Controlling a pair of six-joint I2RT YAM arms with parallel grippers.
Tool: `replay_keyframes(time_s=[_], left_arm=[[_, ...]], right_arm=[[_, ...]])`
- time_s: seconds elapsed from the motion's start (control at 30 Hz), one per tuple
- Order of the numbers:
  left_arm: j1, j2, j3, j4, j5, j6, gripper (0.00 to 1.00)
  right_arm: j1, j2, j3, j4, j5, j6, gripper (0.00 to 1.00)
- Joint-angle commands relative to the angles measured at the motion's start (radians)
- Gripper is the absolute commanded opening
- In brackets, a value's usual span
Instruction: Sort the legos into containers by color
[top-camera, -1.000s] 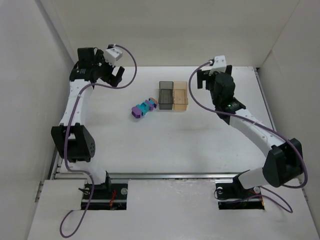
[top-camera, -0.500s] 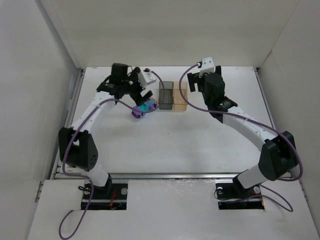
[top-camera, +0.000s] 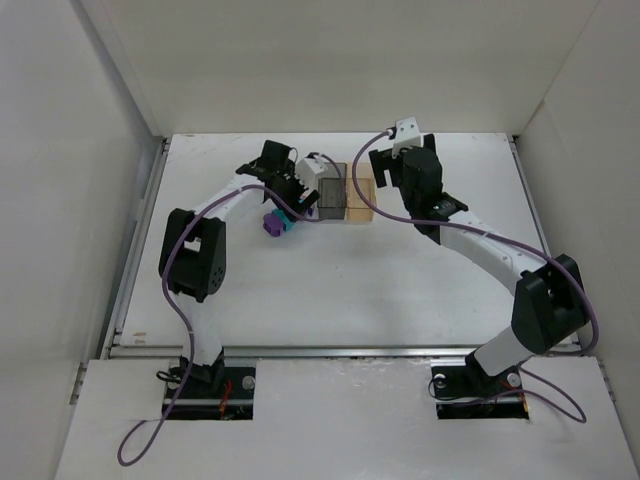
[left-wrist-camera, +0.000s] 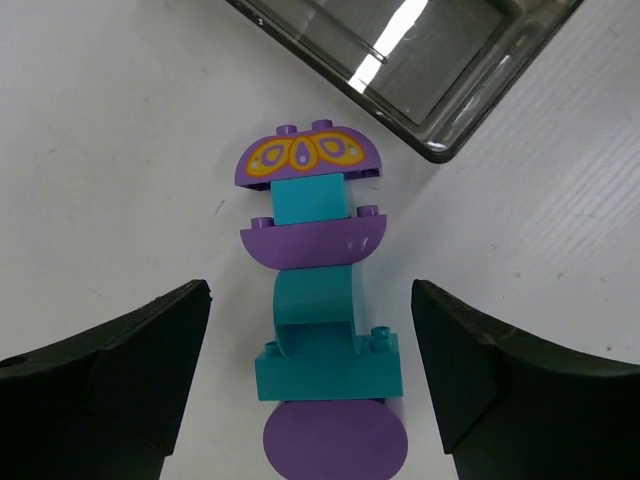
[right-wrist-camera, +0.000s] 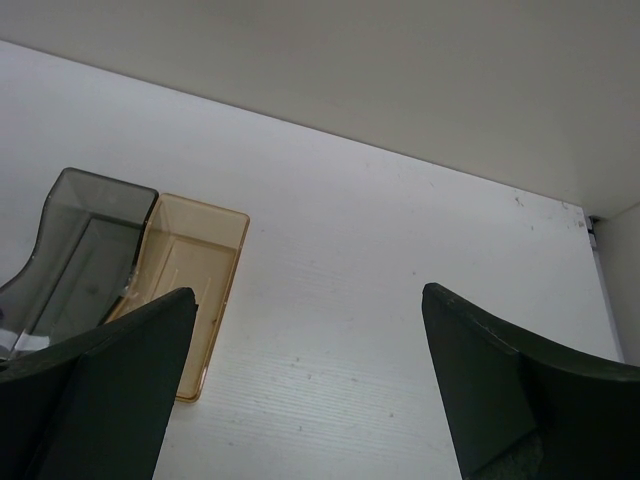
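Legos (left-wrist-camera: 312, 215) lay stuck together, purple and teal, on the tabletop (left-wrist-camera: 100, 120) just beside the grey container (left-wrist-camera: 420, 60), straddled by the wide-apart left hand (left-wrist-camera: 310, 300); a pinch there looked liable to lift both colours as one.

Twin white-and-black arms, trailing purple cables.
The left arm (top-camera: 225, 197) and right arm (top-camera: 480, 245) pair white link shells with black joint housings; a purple cable (top-camera: 127, 447) runs to a white camera block (top-camera: 405, 130) behind each claw. Left gripper (left-wrist-camera: 310, 295) and right gripper (right-wrist-camera: 308, 295) carry broad matte-black wedge fingers.

White table (top-camera: 330, 290) inside white walls (top-camera: 340, 60); front panel (top-camera: 340, 420) possibly wood
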Motion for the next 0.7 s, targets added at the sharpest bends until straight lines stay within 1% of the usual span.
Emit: replay_keyframes(time_s=[0.0, 0.07, 0.1, 0.13, 0.2, 0.27, 0.37, 0.43, 0.5, 0.53, 0.63, 0.67], left_arm=[[0.002, -0.006, 0.058, -0.019, -0.039, -0.039, 0.77], [0.002, 0.003, 0.058, -0.042, -0.039, -0.03, 0.73], [0.002, 0.003, 0.058, -0.052, -0.039, -0.03, 0.69], [0.002, 0.014, 0.058, -0.072, -0.039, -0.03, 0.67], [0.002, 0.014, 0.058, -0.092, -0.05, -0.03, 0.67], [0.002, 0.014, 0.047, -0.101, -0.039, -0.03, 0.64], [0.002, 0.014, 0.035, -0.111, -0.028, -0.03, 0.64], [0.002, 0.025, 0.035, -0.111, -0.028, -0.03, 0.6], [0.002, 0.051, 0.053, -0.102, -0.028, -0.045, 0.53], [0.002, 0.064, 0.064, -0.101, -0.017, -0.055, 0.45], [0.002, 0.074, 0.076, -0.101, -0.017, -0.064, 0.35], [0.002, 0.074, 0.076, -0.101, -0.017, -0.064, 0.26]], right_arm=[[0.01, -0.012, 0.02, 0.019, -0.011, -0.002, 0.99], [0.01, -0.012, 0.011, 0.019, -0.011, -0.002, 0.99], [0.01, -0.012, 0.011, 0.019, -0.011, -0.002, 0.99], [0.01, -0.012, 0.011, 0.019, -0.011, -0.002, 0.99], [0.01, -0.003, 0.011, 0.019, -0.001, -0.002, 0.99], [0.01, -0.003, 0.011, 0.019, -0.001, -0.002, 0.99], [0.01, -0.003, 0.011, 0.019, -0.001, -0.002, 0.99], [0.01, -0.003, 0.011, 0.019, -0.001, -0.002, 0.99], [0.01, -0.003, 0.011, 0.019, -0.001, -0.002, 0.99], [0.01, -0.003, 0.011, 0.019, -0.001, -0.002, 0.99], [0.01, -0.012, 0.0, 0.019, -0.001, 0.007, 0.99], [0.01, -0.021, 0.0, 0.019, -0.01, 0.007, 0.99]])
